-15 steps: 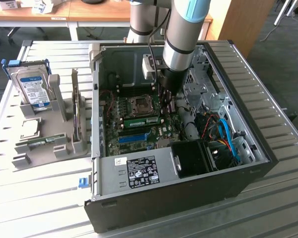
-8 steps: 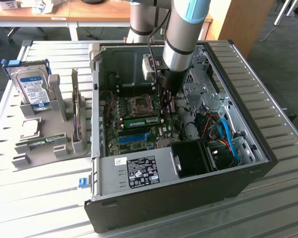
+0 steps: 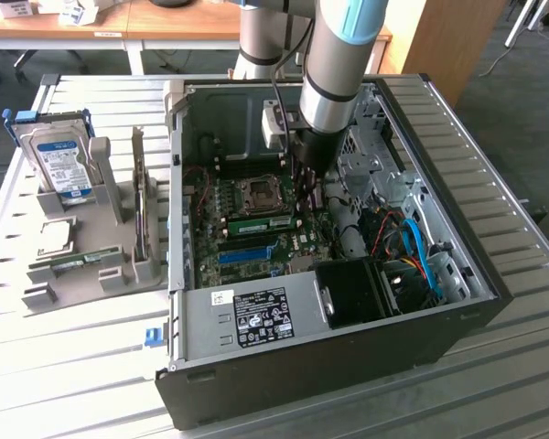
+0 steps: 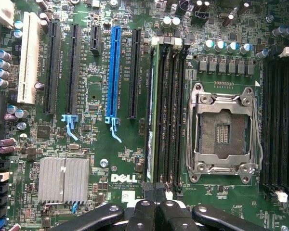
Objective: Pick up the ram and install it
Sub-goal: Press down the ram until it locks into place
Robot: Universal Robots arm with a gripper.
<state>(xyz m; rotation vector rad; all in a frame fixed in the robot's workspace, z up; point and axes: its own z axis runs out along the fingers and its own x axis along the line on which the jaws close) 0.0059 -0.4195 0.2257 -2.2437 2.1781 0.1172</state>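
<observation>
Ram (image 4: 151,115) sits edge-on in its motherboard (image 4: 94,159) slot, just beyond the jaws.

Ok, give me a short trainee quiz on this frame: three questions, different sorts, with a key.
1. True or false: a green ram stands in a slot beside the CPU socket.
2. Where is the claw? A: outside the computer case, over the table. B: inside the case, above the motherboard. C: resting on the case's outer wall.
3. Fill in: among the black expansion slots, one long slot is ____.
Key: 1 true; 2 B; 3 blue.
</observation>
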